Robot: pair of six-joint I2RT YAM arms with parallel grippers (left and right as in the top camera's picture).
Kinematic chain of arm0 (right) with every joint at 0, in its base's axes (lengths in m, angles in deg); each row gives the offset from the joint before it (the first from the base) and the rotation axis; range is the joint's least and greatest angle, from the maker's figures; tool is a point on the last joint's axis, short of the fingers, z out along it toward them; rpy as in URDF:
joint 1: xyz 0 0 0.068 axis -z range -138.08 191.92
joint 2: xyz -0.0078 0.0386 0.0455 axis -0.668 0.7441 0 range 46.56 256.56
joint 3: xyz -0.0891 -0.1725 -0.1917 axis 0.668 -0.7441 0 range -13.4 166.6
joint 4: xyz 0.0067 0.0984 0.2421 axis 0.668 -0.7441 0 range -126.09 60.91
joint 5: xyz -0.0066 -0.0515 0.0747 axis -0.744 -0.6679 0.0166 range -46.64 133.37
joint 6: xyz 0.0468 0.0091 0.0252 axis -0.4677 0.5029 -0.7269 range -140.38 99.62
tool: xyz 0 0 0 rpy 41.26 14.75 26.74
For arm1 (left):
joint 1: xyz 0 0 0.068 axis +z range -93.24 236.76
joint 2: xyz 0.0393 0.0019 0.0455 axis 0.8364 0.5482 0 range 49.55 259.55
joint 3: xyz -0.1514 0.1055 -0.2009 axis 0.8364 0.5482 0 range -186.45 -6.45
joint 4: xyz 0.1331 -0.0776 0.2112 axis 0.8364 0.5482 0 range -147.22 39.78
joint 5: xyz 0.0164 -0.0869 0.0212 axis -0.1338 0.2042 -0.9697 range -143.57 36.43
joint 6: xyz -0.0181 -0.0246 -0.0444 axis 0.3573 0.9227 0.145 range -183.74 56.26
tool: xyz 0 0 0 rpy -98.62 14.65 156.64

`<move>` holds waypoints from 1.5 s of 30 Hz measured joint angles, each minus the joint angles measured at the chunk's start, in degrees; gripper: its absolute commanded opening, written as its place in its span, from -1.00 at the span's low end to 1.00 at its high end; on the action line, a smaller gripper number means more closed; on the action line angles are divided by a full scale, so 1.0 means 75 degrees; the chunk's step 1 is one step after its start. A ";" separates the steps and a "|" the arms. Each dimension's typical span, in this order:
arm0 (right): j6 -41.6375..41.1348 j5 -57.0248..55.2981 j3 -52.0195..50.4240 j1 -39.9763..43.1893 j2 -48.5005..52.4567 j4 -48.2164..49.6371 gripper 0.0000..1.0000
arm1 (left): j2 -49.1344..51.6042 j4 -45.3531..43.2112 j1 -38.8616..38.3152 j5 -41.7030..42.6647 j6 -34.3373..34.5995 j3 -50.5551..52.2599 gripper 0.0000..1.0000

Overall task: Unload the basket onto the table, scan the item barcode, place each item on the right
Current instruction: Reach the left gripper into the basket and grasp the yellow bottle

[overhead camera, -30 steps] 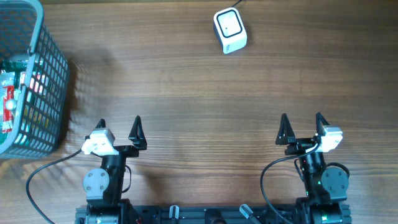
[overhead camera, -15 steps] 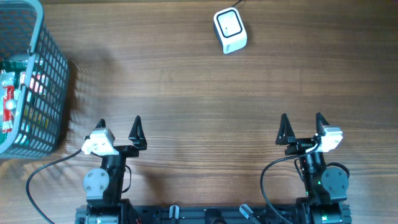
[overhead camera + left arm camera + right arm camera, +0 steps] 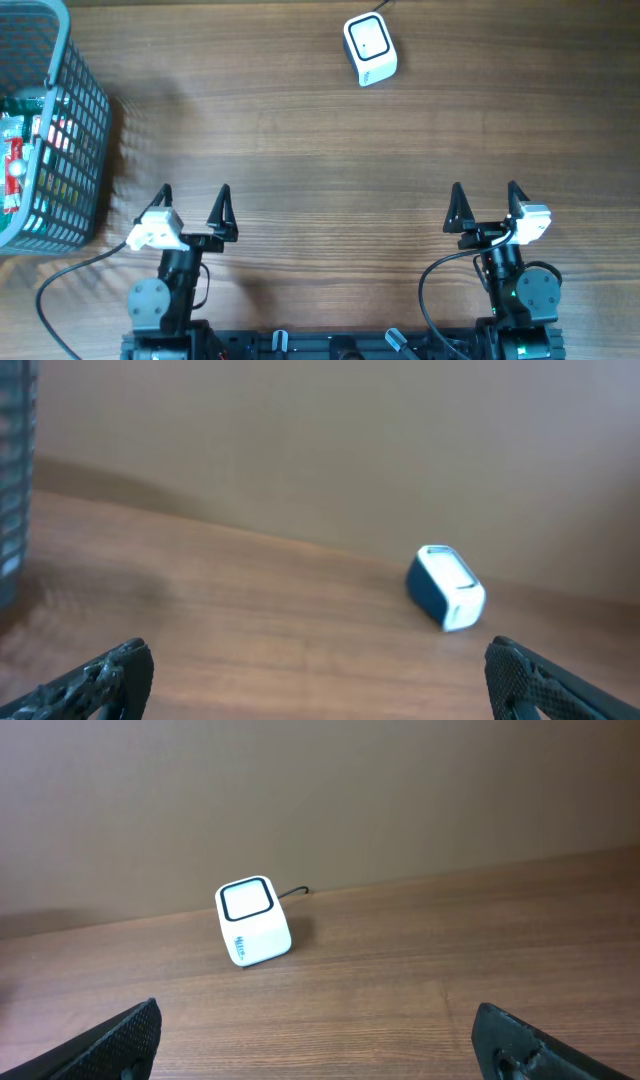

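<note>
The basket (image 3: 70, 140) at the table's left edge was cut off by the left side of the overhead picture. The items (image 3: 14, 165) inside it showed through the open top and the mesh, too small to name. In the left wrist view the basket was a blurred sliver. The cable (image 3: 293, 892) of the scanner (image 3: 369, 48) ran out past the top of the overhead picture. Of the left gripper (image 3: 318, 660) and right gripper (image 3: 318, 1020), the wrist views caught only the tips of the jaws at the bottom corners.
</note>
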 measured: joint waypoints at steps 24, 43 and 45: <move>0.0000 0.0000 0.0000 0.0000 0.0050 -0.0003 0.99 | 0.9232 0.8469 0.0000 0.0941 -0.1014 -1.5090 1.00; 0.0000 0.0000 0.0000 0.0000 0.0050 -0.0003 0.99 | 1.1194 0.8434 0.2107 -0.2168 -0.1224 -1.5093 1.00; -0.0003 0.0000 0.0000 0.0000 0.0050 -0.0003 1.00 | 1.1363 0.8577 0.2559 -0.2224 -0.1049 -1.5093 1.00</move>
